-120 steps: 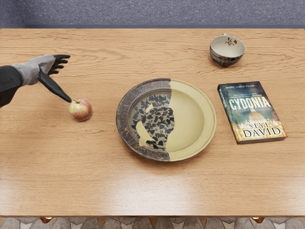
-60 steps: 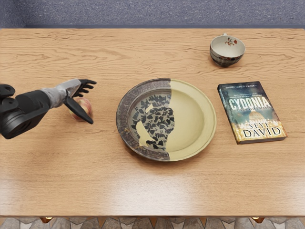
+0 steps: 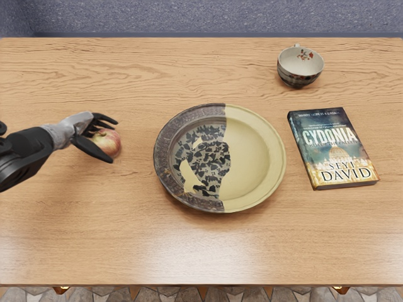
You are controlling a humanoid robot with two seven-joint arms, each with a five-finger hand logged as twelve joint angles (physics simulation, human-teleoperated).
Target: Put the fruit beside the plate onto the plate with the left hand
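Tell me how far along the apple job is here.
Done: the left hand is at the apple, fingers spread around it. In hand: the grasp, not visibly closed; the apple sits on the table, left of the plate. Left: grip, lift, carry across and set it on the plate, which holds no fruit.

Cup, book, wood table.
Cup upright at back R, handle toward far edge, pale inside w/ small red-ish motif, darker pattern outside. Book flat, nearer than cup & a bit further R, cover up, title "CYDONIA", author "SEYI DAVID", slightly skewed to table edge. Cup & book apart, not touching. Table: light grain, soft glare patch near front; tiled floor shows below front edge.
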